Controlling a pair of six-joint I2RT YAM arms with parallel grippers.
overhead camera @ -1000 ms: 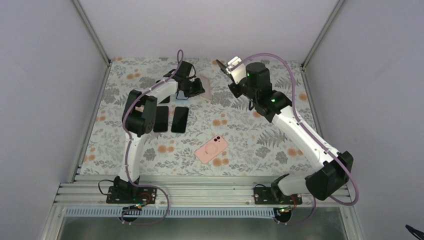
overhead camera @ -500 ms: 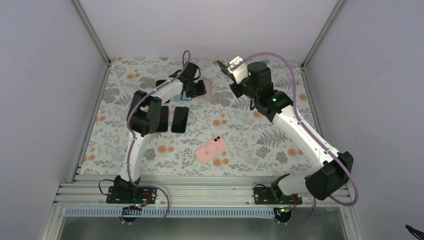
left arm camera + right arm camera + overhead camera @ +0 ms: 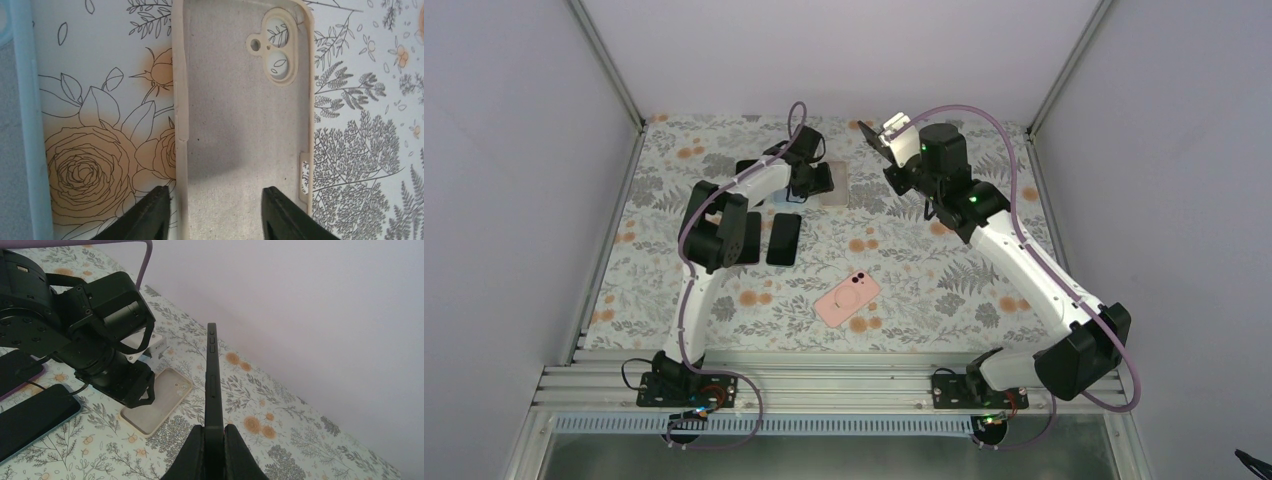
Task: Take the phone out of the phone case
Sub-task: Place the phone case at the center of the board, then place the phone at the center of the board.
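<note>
The right claw (image 3: pixel 214 432) is clamped tight on the bottom end of the phone (image 3: pixel 212 370). It holds the phone up edge-on in the air, clear of the tabletop (image 3: pixel 924 290), above the far edge a little right of the middle. The phone is out of its shell. The beige phone case (image 3: pixel 240 125) lies flat and empty near the far edge, just left of the middle. Its inside faces up, and the floral cloth shows through the camera cut-out.

The left claw (image 3: pixel 215 215) hangs right over the end of the case away from that cut-out, its jaws spread wide with nothing gripped. One finger (image 3: pixel 152 215) sits just outside the case's long rim, the other over its inner face. Whether either tip touches the case I can't tell.

A light blue case (image 3: pixel 27 125) lies alongside the beige one. Two dark phones (image 3: pixel 784 238) lie side by side towards the left edge, and a pink phone (image 3: pixel 847 298) lies back-up near the middle of the tabletop.
</note>
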